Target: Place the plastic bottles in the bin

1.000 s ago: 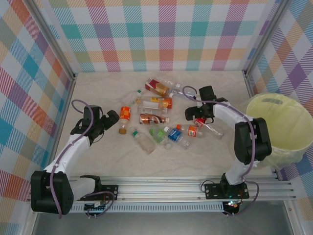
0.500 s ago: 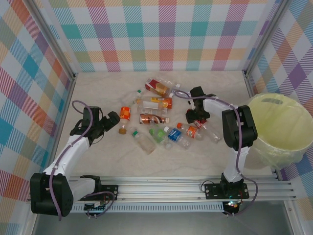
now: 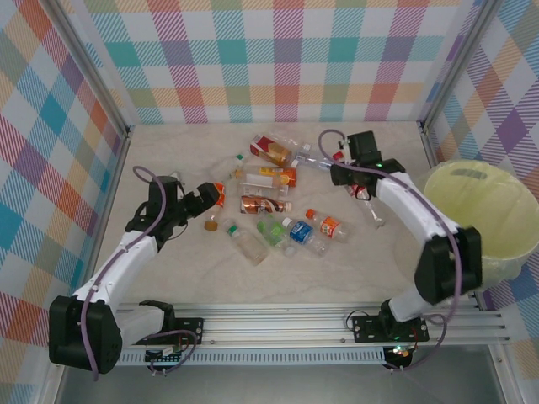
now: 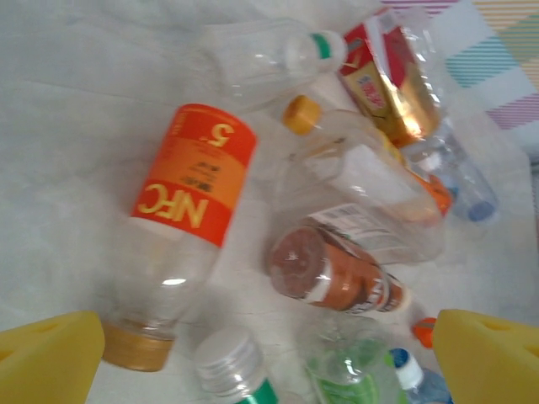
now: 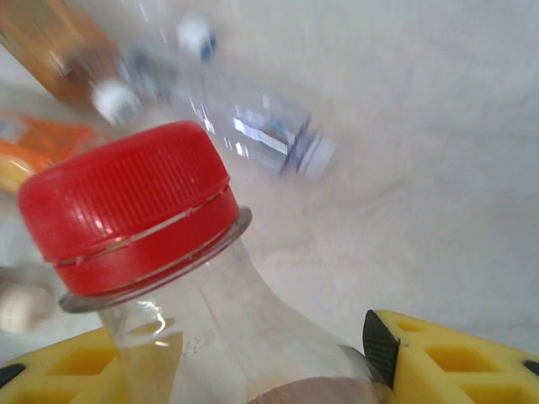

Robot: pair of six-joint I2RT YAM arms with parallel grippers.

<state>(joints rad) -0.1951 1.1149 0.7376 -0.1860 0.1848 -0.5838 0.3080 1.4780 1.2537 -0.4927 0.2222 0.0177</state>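
The left claw (image 3: 205, 196) stood spread wide and empty, low over the table (image 3: 168, 151). The orange bottle (image 4: 195, 172) lay on its side just ahead of it, with its cap just beside one finger. To the right, the other bottles (image 3: 274, 206) lay scattered mid-table, several touching. Further right, the right claw (image 3: 360, 187) pinched the red-capped bottle (image 5: 126, 194) at the shoulder, one finger on each side. The cap pointed toward the wrist, and the clear body hung beyond the fingertips, apparently off the table. The bin (image 3: 480, 210) stood at the far right, well apart from that claw. The step in hand appeared to be the carry of this bottle. The next move called for a swing rightward until the bottle was over the rim, then release. The left claw could then lower and close on the orange bottle.
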